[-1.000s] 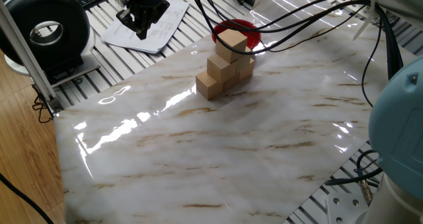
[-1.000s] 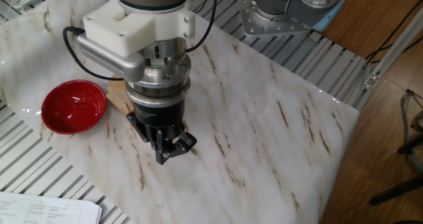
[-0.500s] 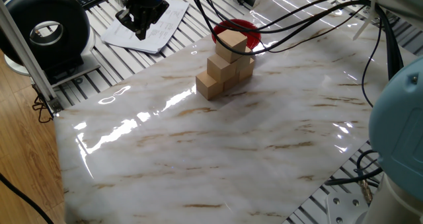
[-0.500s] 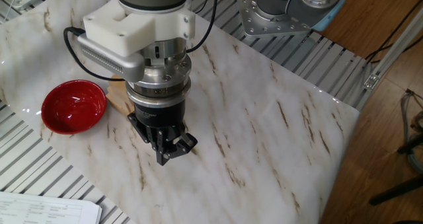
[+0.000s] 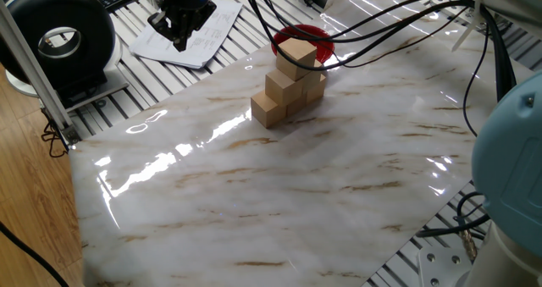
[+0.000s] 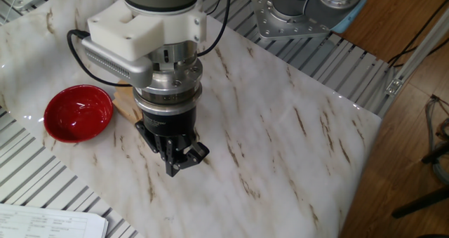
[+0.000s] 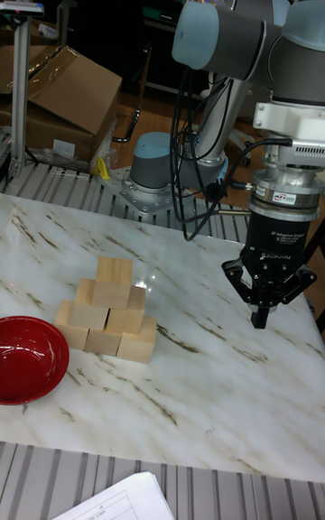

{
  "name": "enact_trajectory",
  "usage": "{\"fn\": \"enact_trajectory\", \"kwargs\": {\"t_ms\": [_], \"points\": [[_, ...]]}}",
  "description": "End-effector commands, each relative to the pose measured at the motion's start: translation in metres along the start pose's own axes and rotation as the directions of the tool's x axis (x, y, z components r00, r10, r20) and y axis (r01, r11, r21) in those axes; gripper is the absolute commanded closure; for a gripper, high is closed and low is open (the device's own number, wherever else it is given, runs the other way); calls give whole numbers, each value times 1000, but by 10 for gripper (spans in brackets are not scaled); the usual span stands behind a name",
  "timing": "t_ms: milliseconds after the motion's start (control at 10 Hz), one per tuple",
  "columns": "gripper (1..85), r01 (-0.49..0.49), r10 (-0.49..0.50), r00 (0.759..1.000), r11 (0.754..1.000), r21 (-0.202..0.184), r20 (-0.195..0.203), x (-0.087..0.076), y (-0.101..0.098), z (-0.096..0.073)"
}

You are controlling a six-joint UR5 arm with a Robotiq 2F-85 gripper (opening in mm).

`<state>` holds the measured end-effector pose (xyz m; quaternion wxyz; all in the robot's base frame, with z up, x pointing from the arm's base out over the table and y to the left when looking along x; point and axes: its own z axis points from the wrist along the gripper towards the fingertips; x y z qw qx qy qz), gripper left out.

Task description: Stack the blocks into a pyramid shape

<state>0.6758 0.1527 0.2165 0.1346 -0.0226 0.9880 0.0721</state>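
blocks (image 7: 106, 320): pyramid built, 9 o'clock of pincer; light, stiff; grip opposite flat faces
pincer (image 7: 262, 311): closed, empty

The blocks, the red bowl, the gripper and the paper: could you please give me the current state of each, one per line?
blocks: stacked in a three-tier pyramid on the table, one cube on top.
red bowl: upright, empty, beside the stack; touching it or not, I cannot tell.
gripper: empty, fingers together, hanging above the table away from the stack.
sheet of paper: lying flat beyond the table's edge.
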Motion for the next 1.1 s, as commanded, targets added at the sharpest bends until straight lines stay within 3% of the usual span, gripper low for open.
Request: {"fn": "enact_trajectory", "kwargs": {"t_ms": [0, 1000], "points": [[847, -6, 6, 1000, 1000, -13, 4, -2, 2, 0], [847, -5, 5, 1000, 1000, -16, 12, -5, 2, 3]]}}
